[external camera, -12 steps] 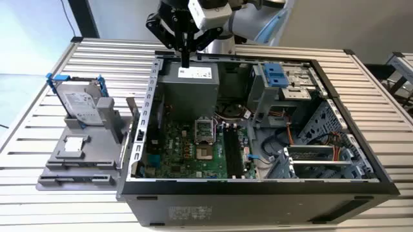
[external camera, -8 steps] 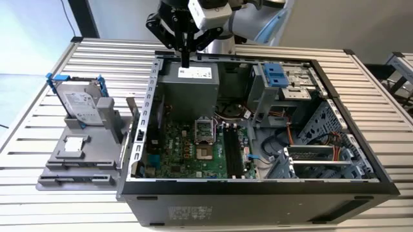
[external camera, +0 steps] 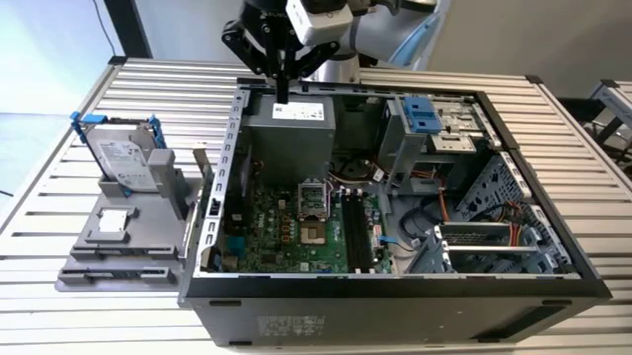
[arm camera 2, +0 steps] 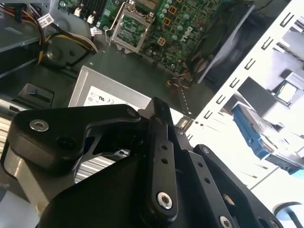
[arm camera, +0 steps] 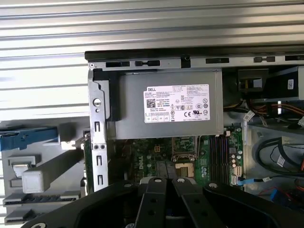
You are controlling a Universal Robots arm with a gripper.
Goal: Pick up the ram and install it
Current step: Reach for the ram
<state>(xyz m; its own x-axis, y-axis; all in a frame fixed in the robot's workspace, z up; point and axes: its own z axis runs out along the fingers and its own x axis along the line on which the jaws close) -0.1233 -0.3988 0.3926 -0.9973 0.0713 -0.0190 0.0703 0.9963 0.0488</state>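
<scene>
the gripper [external camera: 283, 96] hangs above the rear edge of the open computer case [external camera: 235, 140], right over the grey power supply [external camera: 291, 133] with its white label. in the exterior view the jaws are drawn together into one narrow dark tip pointing straight down, and i cannot make out anything held between them. the first wrist view looks down past the black finger links onto the same power supply and, beyond it, the green motherboard [external camera: 281, 233]. what looks to be the ram [external camera: 200, 167] is a thin narrow strip standing on edge at the side of the grey fixture [external camera: 118, 262] nearest the case, just beside the case's outer wall and well apart from the gripper. on that fixture, farther to the exterior view's left, a hard drive [external camera: 123, 159] in a blue frame stands upright, with a small square silver chip [external camera: 114, 220] lying flat in front of it. inside the case, the long black memory slots [external camera: 354, 229] run beside the cpu socket [external camera: 313, 211] on the motherboard, toward the exterior view's right of it. case and fixture both sit on a slatted metal table [external camera: 148, 81].
</scene>
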